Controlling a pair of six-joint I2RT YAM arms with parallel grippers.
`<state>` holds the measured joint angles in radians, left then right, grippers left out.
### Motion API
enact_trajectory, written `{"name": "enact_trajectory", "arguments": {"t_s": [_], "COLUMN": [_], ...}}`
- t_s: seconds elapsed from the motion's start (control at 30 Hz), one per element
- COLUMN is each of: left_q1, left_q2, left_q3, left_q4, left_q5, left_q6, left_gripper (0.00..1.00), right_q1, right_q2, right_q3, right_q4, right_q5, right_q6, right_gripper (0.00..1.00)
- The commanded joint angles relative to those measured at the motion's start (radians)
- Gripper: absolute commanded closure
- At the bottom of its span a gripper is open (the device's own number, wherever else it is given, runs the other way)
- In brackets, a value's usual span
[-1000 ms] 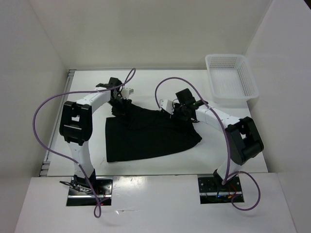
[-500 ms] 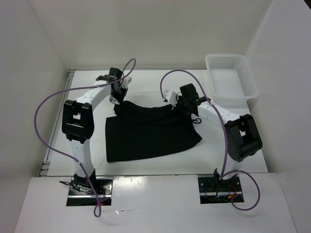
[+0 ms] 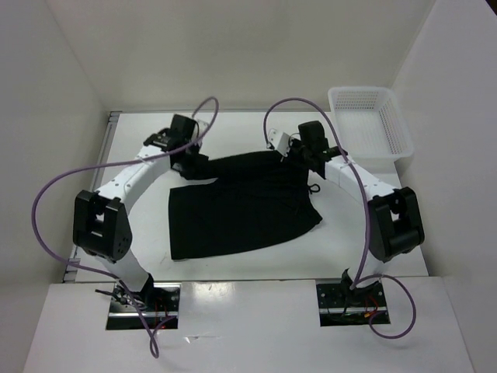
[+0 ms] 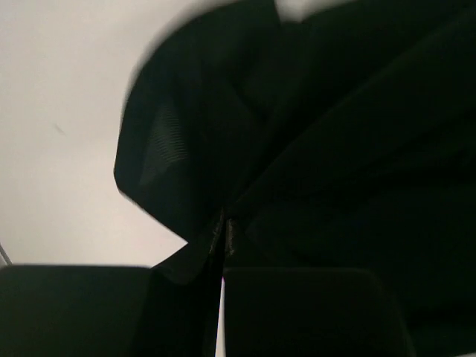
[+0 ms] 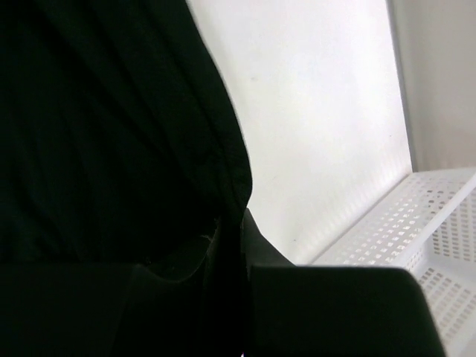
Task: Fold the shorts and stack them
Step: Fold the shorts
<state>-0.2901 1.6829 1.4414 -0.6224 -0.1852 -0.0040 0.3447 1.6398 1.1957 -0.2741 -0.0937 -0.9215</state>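
Shorts [image 3: 241,206]: plain matte black fabric, no print, spread near-flat across the middle of the white counter [image 3: 140,233], with a drawcord loop showing at the right side. The far edge is stretched taut between the two arms. The near hem lies slack and slightly slanted, lower on the left. Left fingers [image 3: 192,162] are pressed together on the far-left corner of the shorts; the wrist view shows cloth pinched in their seam [image 4: 230,271]. Right fingers [image 3: 290,151] are clamped on the far-right corner, with the fabric edge running down between them [image 5: 236,249]. Change against one second ago: the far edge was bunched and folded in toward the middle, and it is now drawn out toward the back wall. Both arms reach further back, the left elbow has swung out low to the left, and the left fingers have gone from half apart to closed. Room: bare counter strips lie left of the shorts, behind the held edge and along the front. The white mesh basket [image 3: 371,124] sits in the far-right corner, near the right fingers but apart from the cloth.
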Motion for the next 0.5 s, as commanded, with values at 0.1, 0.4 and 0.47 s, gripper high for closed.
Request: {"name": "enact_trajectory", "arguments": {"t_s": [0.1, 0.4, 0.47], "left_q1": [-0.08, -0.146, -0.146], "left_q2": [-0.106, -0.126, -0.138], "left_q3": [-0.223, -0.334, -0.381], "left_q4": [-0.259, -0.369, -0.295], "left_q5": [-0.022, 0.054, -0.031], "left_q6": [0.004, 0.004, 0.004], "left_gripper": [0.95, 0.48, 0.47], "right_q1": [0.03, 0.097, 0.097], "right_q2": [-0.144, -0.178, -0.187], "right_q3": [-0.097, -0.212, -0.212], "right_q4": [-0.129, -0.133, -0.132], "right_q5": [-0.063, -0.081, -0.09], "right_q6": [-0.168, -0.186, -0.186], "right_gripper": [1.0, 1.0, 1.0]}}
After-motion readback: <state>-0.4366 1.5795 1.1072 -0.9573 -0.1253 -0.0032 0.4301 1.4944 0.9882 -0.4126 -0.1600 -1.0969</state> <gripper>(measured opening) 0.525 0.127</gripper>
